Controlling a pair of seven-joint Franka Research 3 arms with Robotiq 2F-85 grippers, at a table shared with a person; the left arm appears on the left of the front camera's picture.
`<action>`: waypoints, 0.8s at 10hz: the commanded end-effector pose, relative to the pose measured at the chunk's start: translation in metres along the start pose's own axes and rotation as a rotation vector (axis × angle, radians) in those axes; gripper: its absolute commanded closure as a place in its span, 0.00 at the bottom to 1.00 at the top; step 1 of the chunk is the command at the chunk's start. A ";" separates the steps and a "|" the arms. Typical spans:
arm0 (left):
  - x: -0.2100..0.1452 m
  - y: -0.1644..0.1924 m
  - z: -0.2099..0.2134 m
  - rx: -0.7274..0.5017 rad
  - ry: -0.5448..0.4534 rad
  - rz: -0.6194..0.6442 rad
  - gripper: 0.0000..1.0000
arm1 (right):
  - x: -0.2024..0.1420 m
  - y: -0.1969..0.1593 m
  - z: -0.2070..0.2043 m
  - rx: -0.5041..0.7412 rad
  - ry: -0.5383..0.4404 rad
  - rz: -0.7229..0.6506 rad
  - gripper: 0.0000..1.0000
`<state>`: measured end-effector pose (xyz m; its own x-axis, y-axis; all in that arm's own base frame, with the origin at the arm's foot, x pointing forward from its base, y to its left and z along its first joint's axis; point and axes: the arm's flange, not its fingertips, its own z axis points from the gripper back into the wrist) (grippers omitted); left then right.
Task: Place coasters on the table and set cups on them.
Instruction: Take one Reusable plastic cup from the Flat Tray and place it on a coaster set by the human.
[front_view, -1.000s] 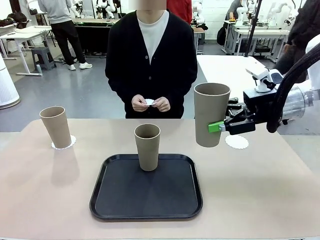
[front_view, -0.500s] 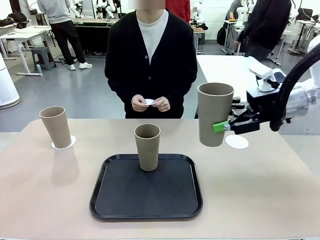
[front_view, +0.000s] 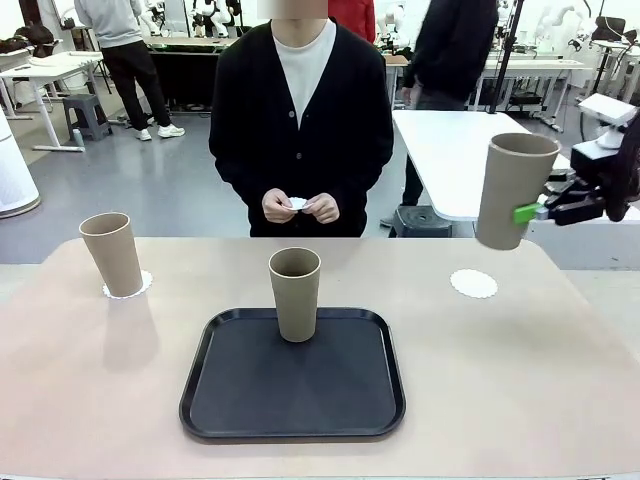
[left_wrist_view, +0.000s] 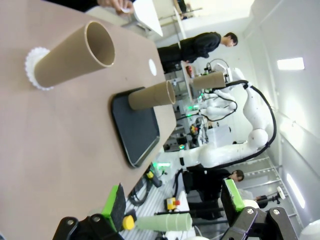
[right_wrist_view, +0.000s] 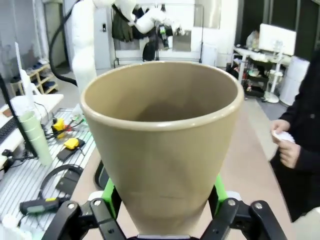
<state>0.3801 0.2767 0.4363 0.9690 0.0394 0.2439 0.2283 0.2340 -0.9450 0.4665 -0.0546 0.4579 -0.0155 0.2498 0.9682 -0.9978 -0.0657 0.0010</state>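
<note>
Black tray (front_view: 350, 400) lies at the middle of the tabletop's (front_view: 520, 400) near edge, with one taupe tumbler (front_view: 295, 293) upright on its far half. The left jaws stand apart, holding nothing. Toward the far left corner a second tumbler (front_view: 112, 253) stands on a paper coaster (front_view: 135, 287). A bare coaster (front_view: 473, 283) waits near the far right corner. Above the far right edge hangs the third tumbler (front_view: 510, 185), upright, with the right jaws clamped on its lower wall. It looks light, stiff and matte, so unlikely to slip. Because it widens upward, a low grip probably suits it. The thin coaster may skid on landing. Beyond the far edge, the person's hands (front_view: 300, 207) hold something small and white.
</note>
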 end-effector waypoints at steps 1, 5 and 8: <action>0.000 -0.003 0.001 -0.007 -0.003 0.003 0.00 | 0.000 -0.028 0.028 -0.096 -0.037 -0.043 0.18; 0.000 -0.003 0.001 -0.007 -0.003 0.003 0.00 | -0.013 -0.048 0.061 -0.282 -0.064 -0.110 0.18; 0.000 -0.003 0.001 -0.007 -0.003 0.003 0.00 | -0.018 -0.045 0.066 -0.251 -0.052 -0.091 0.18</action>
<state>0.3802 0.2767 0.4363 0.9690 0.0394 0.2440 0.2284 0.2340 -0.9450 0.5172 -0.1214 0.4558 0.0780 0.2005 0.9766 -0.9753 0.2182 0.0331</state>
